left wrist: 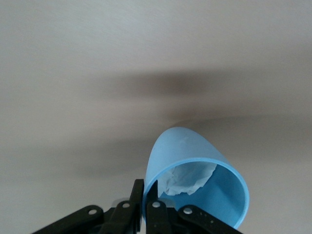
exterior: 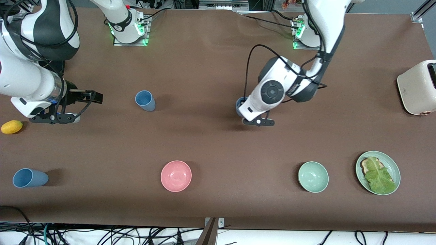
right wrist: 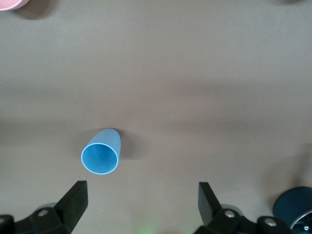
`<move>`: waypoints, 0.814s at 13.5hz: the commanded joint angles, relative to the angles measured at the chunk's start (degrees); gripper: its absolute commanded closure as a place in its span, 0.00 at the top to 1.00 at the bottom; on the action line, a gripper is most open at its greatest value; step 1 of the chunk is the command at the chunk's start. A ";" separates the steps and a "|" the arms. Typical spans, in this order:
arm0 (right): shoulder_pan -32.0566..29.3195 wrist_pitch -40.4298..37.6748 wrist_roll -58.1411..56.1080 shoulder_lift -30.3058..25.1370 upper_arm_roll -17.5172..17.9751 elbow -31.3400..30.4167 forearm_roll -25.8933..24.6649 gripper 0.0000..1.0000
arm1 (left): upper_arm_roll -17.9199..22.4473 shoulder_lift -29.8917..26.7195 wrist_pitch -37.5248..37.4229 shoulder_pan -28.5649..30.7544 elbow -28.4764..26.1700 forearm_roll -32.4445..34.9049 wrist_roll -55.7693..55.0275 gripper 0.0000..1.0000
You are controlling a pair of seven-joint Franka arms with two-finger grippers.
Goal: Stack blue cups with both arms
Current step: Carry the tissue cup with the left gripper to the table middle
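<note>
My left gripper (exterior: 246, 115) is shut on the rim of a blue cup (exterior: 240, 103) over the middle of the table. My arm hides most of this cup. In the left wrist view the gripper (left wrist: 145, 195) pinches the wall of the tilted cup (left wrist: 195, 156), one finger inside and one outside, and crumpled paper lies in the cup. A second blue cup (exterior: 145, 100) stands toward the right arm's end and also shows in the right wrist view (right wrist: 100, 157). A third blue cup (exterior: 29, 178) stands nearer the front camera. My right gripper (exterior: 93, 97) (right wrist: 142, 190) is open and empty beside the second cup.
A yellow fruit (exterior: 12, 126) lies under my right arm. A pink bowl (exterior: 176, 176), a green bowl (exterior: 313, 177) and a green plate (exterior: 396, 170) with toast and lettuce stand along the table's near side. A cream toaster (exterior: 417, 86) stands at the left arm's end.
</note>
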 commanded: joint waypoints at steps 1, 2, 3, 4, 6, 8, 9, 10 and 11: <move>-0.37 0.48 -0.68 -0.81 0.24 -1.84 1.01 1.00 | 0.75 1.66 2.38 -0.84 1.91 -0.50 -0.87 0.00; -0.37 0.48 -0.76 -0.81 0.33 -2.37 1.01 1.00 | 0.75 1.92 2.91 -1.36 1.91 -0.59 -0.95 0.00; -0.37 0.83 -0.76 -0.81 0.41 -3.07 1.45 1.00 | 0.75 1.92 3.00 -2.06 1.91 -0.59 -1.65 0.00; -0.28 1.53 -0.76 -0.81 0.68 -4.12 1.97 1.00 | 0.84 2.19 3.09 -2.94 1.82 -0.50 -2.27 0.00; -0.02 4.24 -0.68 -0.90 2.25 -6.05 2.07 1.00 | 0.93 2.28 3.01 -3.30 1.82 -0.50 -2.45 0.08; -0.02 7.14 -0.41 -1.25 3.05 -8.25 2.15 1.00 | 0.93 1.67 2.74 -2.69 1.91 -0.59 -2.27 1.00; -0.02 7.94 -0.41 -1.42 3.83 -9.48 2.07 1.00 | 1.19 1.31 2.22 -2.68 2.00 -0.59 -2.36 1.00; -0.02 8.82 -0.41 -1.95 3.93 -10.88 2.15 1.00 | 1.28 0.09 1.26 -2.60 2.00 -0.50 -2.36 1.00; -0.02 10.05 -0.41 -2.91 3.93 -12.73 2.07 1.00 | 1.63 -1.14 -1.01 -2.07 2.08 -0.50 -2.27 1.00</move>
